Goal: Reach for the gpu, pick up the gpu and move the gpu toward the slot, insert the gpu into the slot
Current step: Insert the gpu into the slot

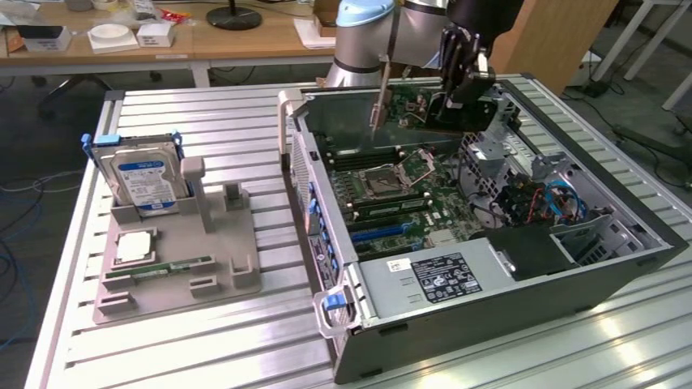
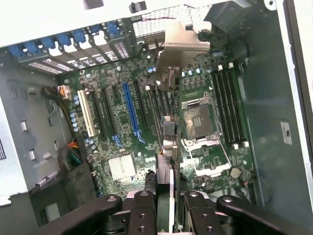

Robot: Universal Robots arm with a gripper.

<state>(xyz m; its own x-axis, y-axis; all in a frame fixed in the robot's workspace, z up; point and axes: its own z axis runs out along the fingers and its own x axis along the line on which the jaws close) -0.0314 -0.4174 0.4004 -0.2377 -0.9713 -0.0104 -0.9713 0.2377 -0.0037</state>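
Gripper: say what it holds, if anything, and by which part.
The gripper is shut on the gpu, clamping its upper edge near the end away from the silver bracket; the card hangs over the case.

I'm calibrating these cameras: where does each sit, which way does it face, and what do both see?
Exterior view: off the arm, raised beside the table, looking down into the open computer case; the arm and gripper show, holding the gpu.
Wrist view: on the wrist, looking along the gpu down at the motherboard; the fingers show.
Shared: gpu, blue slot, processor socket.
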